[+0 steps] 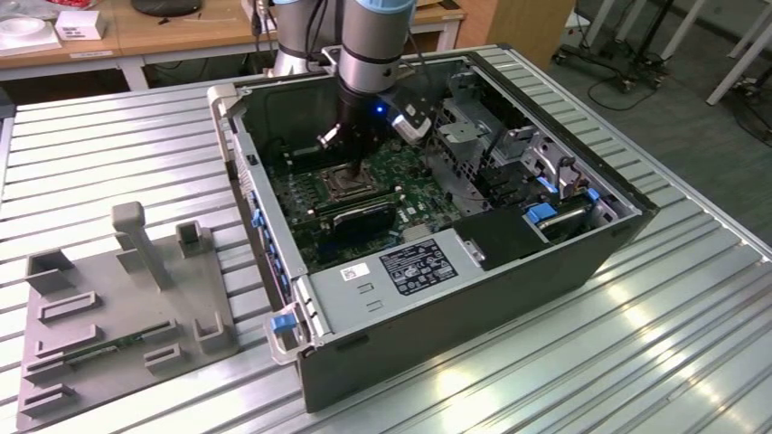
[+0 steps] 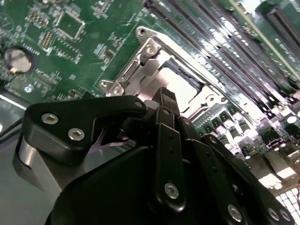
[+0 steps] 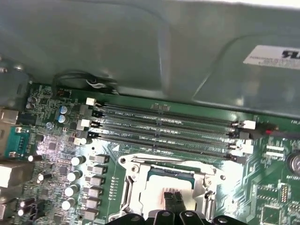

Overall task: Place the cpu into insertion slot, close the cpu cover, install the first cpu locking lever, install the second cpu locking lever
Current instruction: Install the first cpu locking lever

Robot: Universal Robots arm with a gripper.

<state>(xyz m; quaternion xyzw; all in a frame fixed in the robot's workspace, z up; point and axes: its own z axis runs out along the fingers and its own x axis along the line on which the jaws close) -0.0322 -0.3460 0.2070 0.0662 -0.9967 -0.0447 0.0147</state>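
My gripper (image 1: 351, 170) reaches down into the open computer case, right over the insertion slot (image 1: 343, 183) on the green board. In both wrist views the black fingertips (image 3: 169, 198) stand pressed together with nothing between them, their tips on or just above the middle of the socket. The cpu (image 3: 159, 183) lies in the insertion slot (image 3: 136, 206), its pale metal top showing through the window of the cpu cover (image 3: 140, 167). The silver cpu cover (image 2: 157, 52) lies flat over the socket, around the cpu (image 2: 183, 89). My gripper (image 2: 167, 95) hides the near part of it.
Long black memory slots (image 3: 168, 126) run beside the socket. The case wall (image 1: 248, 172), a drive cage (image 1: 476, 127) and a black-labelled grey box (image 1: 417, 262) hem in the board. A grey fixture (image 1: 121, 298) sits on the ribbed metal table at the exterior view's left.
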